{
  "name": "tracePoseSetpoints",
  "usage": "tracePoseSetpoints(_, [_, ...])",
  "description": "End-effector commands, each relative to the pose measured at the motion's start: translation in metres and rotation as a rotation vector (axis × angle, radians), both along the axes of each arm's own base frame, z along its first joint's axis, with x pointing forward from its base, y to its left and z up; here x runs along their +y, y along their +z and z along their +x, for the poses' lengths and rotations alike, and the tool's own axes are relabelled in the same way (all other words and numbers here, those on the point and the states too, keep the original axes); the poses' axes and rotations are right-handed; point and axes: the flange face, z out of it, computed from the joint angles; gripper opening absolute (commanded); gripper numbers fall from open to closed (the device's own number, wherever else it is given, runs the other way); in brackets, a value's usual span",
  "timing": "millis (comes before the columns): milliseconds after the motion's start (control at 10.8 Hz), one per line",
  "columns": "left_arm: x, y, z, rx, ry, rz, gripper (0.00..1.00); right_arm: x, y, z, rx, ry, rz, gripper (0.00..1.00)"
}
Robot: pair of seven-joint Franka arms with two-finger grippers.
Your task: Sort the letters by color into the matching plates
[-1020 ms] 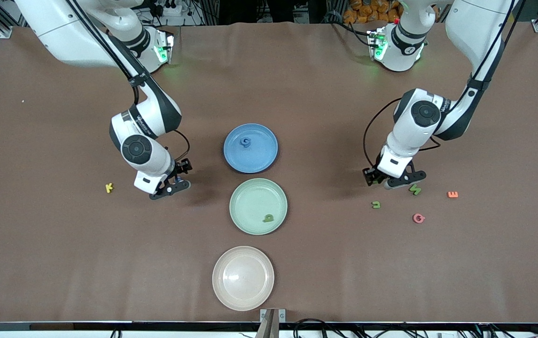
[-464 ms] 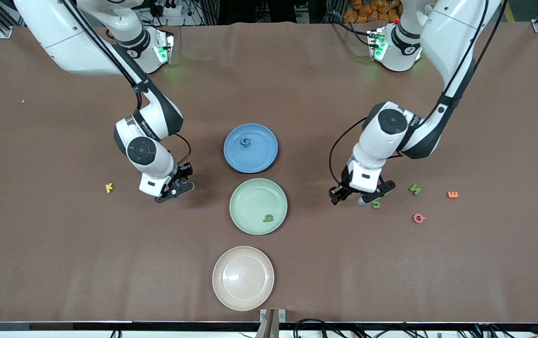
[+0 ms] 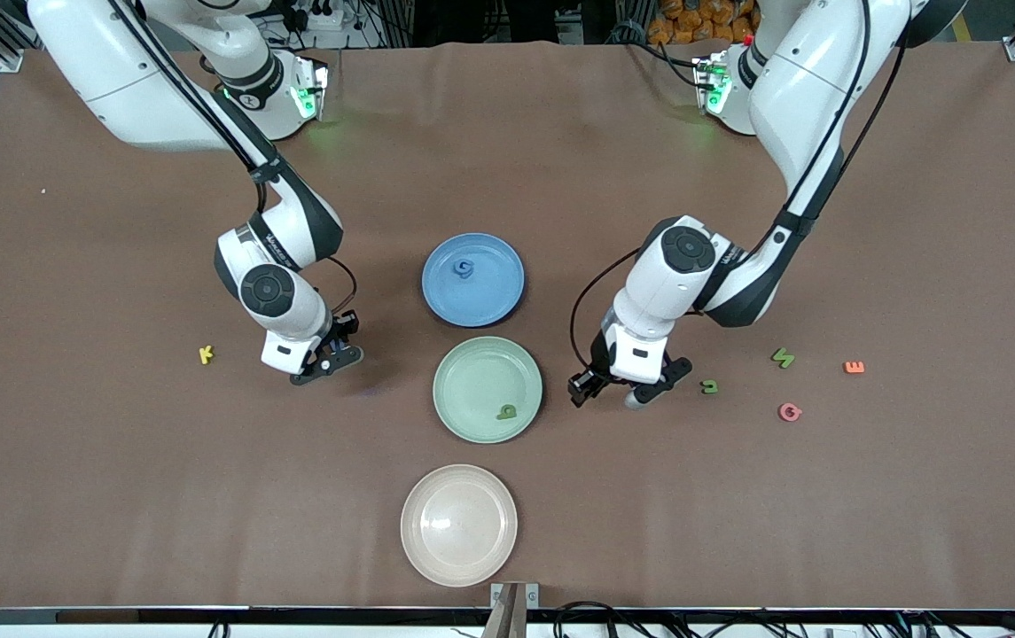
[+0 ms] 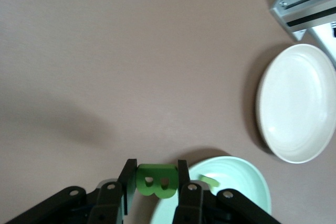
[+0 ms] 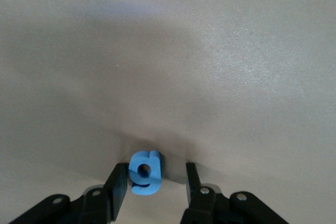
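Brown table point(image 3: 117, 461), three plates in a row mid-table: blue plate point(image 3: 494, 301) nearest the bases, green plate point(image 3: 472, 368) next, cream plate point(image 3: 458, 554) nearest the front camera. Left gripper point(image 4: 153, 187) is over bare table just beside the green plate, fingers clamped on a green B point(image 4: 156, 180). Right gripper point(image 5: 152, 179) is low over the table, toward the right arm's end from the plates; fingers part open around a blue g point(image 5: 144, 171), one finger touching it, the other apart.
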Motion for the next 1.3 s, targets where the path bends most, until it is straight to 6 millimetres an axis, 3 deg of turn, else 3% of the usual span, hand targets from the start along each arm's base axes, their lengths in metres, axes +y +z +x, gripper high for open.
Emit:
tracePoseSetpoints(0, [-0.022, 0.011, 0.008, -0.016, 0.064, -0.048, 0.00, -0.001, -0.003, 0.001, -0.010, 0.019, -0.003, 0.21])
tracePoseSetpoints(93, [-0.036, 0.013, 0.001, -0.010, 0.075, -0.065, 0.00, -0.001, -0.003, 0.000, -0.008, 0.016, -0.005, 0.06])
tracePoseSetpoints(185, [-0.045, 0.014, -0.004, -0.010, 0.069, -0.070, 0.00, -0.001, -0.002, 0.000, -0.007, 0.013, -0.007, 0.00])
tracePoseSetpoints(556, [-0.089, 0.032, -0.026, -0.022, 0.047, -0.109, 0.00, 0.002, 0.029, 0.002, -0.010, -0.016, -0.026, 0.00])
tracePoseSetpoints(649, [-0.092, 0.033, -0.028, -0.029, 0.031, -0.104, 0.20, 0.009, 0.032, 0.000, -0.005, -0.030, -0.008, 0.00])
tracePoseSetpoints(742, [-0.098, 0.029, -0.032, -0.026, 0.016, -0.100, 0.76, 0.011, 0.036, 0.001, -0.003, -0.050, 0.009, 0.00])
tracePoseSetpoints(835, [-0.096, 0.025, -0.032, -0.034, 0.008, -0.083, 1.00, 0.014, 0.041, 0.001, -0.005, -0.057, 0.018, 0.00])
tracePoseSetpoints(1206, [-0.082, 0.017, -0.024, -0.043, 0.019, -0.049, 1.00, 0.046, 0.063, -0.016, 0.029, -0.200, 0.025, 0.00])
